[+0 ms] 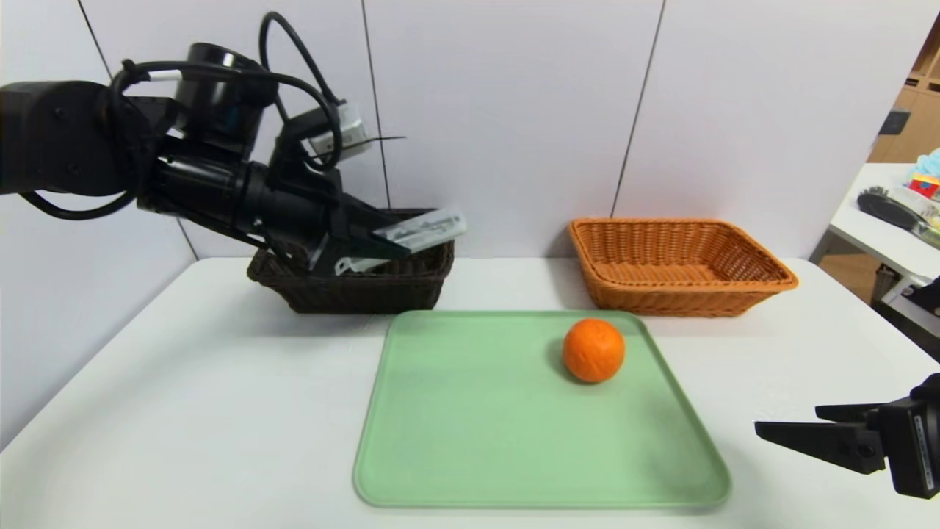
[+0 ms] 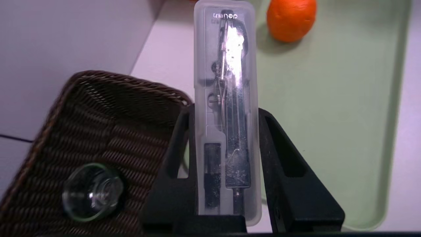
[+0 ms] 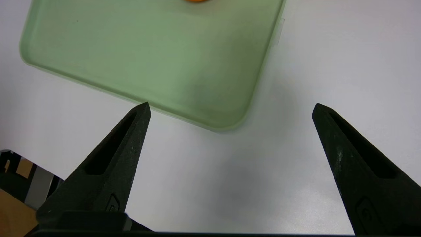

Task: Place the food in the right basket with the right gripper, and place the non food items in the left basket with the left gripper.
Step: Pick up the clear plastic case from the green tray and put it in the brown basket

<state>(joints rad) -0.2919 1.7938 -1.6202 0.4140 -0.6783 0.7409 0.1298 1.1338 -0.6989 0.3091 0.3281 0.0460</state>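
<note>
Left gripper (image 2: 227, 113)'s pinching the clear case (image 2: 227, 164); tipped toward two o'clock, it could snag the dark basket (image 1: 367, 294)'s rim.

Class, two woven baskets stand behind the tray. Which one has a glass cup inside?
The dark brown basket, on the robot's left; the glass cup lies in it. The orange-tan basket holds nothing visible.
</note>
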